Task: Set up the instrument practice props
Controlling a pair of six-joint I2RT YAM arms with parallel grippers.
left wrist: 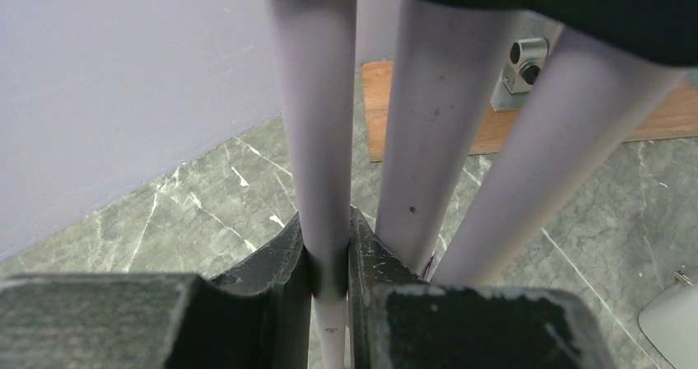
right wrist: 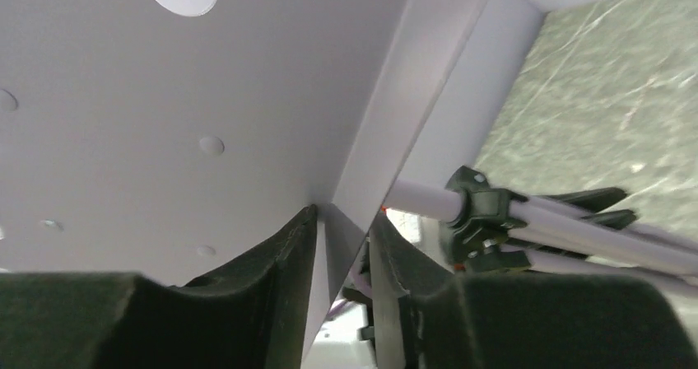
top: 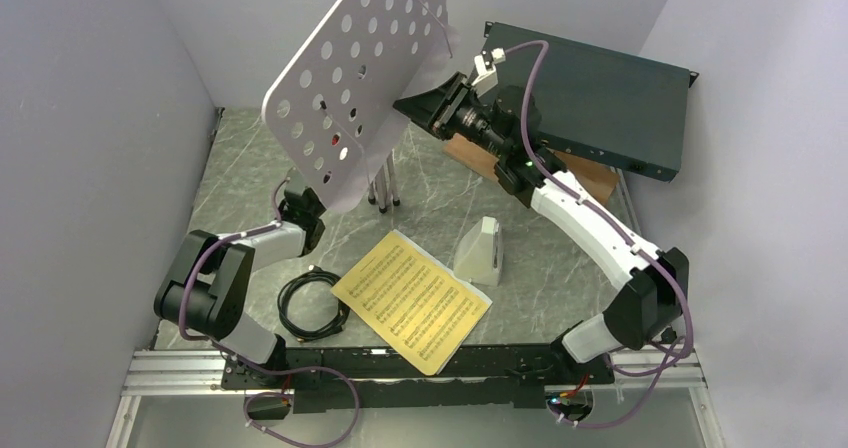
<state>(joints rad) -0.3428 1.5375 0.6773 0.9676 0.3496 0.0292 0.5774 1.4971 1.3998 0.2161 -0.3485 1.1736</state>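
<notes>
we see left gripper (left wrist: 329,249) clamped on stand (top: 350,88) leg (left wrist: 317,122) | right gripper (right wrist: 342,237) slightly apart astride stand's lip (right wrist: 362,163) | sheets (top: 410,298), metronome (top: 480,251) near, on worktop (top: 560,278)

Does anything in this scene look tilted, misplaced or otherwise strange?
Yes. The music stand has its tripod legs bunched close together instead of spread wide, and the left hand clamps one leg, seemingly to steady it. The sheet-music pages lie askew on the table, not on the stand.

High rear camera over whole table (top: 560,268), both wrist cameras close-up on music stand (top: 380,53)
</notes>
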